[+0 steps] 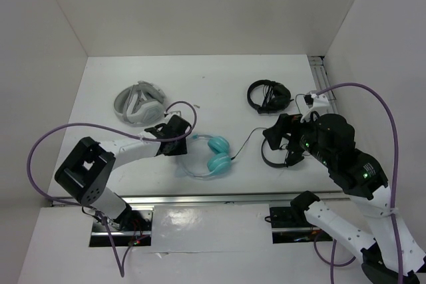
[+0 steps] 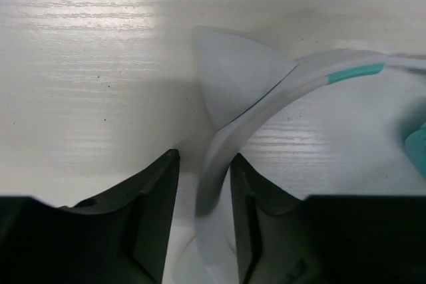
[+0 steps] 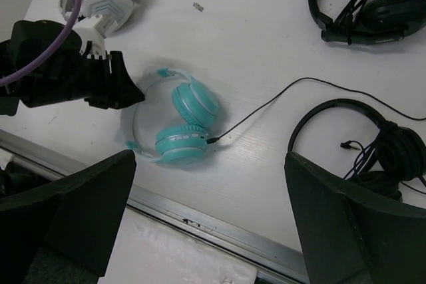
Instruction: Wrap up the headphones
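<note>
headphones (image 1: 218, 161): teal cups (image 3: 193, 103), pale headband (image 2: 286, 88), black cable (image 3: 266, 103) | left tool (image 2: 204, 157) loosely astride headband | right tool (image 3: 210, 164) spread wide

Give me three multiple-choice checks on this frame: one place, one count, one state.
1. The left claw is at: A) the teal headphones' headband B) a teal ear cup C) the cable plug.
2. Headphone pairs on the table: A) two B) three C) four.
3. The right claw is: A) shut on a cable B) open, empty C) shut on an ear cup.
1A: the headband runs between its fingers.
2C: one teal, one grey-white pair, two black pairs.
3B: fingers wide apart, nothing between.
</note>
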You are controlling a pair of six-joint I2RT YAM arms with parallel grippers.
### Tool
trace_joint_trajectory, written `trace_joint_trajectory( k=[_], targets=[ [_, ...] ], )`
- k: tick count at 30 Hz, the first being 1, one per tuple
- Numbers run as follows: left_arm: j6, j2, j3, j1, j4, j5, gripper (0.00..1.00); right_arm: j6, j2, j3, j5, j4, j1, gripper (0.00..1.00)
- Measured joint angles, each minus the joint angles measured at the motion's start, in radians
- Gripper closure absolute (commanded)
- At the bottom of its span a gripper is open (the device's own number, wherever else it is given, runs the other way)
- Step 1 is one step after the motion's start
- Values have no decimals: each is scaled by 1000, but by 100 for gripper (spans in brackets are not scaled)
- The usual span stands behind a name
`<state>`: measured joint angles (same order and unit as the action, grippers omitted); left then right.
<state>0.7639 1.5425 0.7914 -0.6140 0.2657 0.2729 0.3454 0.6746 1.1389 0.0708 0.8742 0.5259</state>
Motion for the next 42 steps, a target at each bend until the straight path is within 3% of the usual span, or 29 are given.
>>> trace_joint_trajectory(
  k=[1, 3, 7, 13, 19, 26, 32, 39, 42],
  targets=[
    [0, 3, 0, 0, -8, -5, 55, 0, 0, 0, 0, 0, 0, 0],
    [3, 5, 0, -8, -17, -6, 64, 0, 0, 0, -3, 0, 0, 0],
    [-4, -3, -8, -19, -11, -14, 100, 0, -5, 4, -4, 1, 0, 0],
    [58, -31, -8, -64, 73, 26, 100, 0, -16, 6, -5, -8, 0, 0],
    [127, -246, 33, -156, 440, 102, 100, -2, -45, -54, -24, -85, 0, 0],
    [76, -505, 347, -167, 766, 153, 100, -29, -48, -143, -167, -256, 0, 0],
    [11, -530, 696, -167, 983, 257, 100, -84, -44, -201, -327, -451, 0, 0],
    [-56, -511, 844, -167, 1106, 279, 100, -215, 94, -202, -534, -628, 8, 4],
    [-63, -497, 873, -166, 1128, 276, 100, -256, 205, -209, -546, -646, 42, 6]
  ],
)
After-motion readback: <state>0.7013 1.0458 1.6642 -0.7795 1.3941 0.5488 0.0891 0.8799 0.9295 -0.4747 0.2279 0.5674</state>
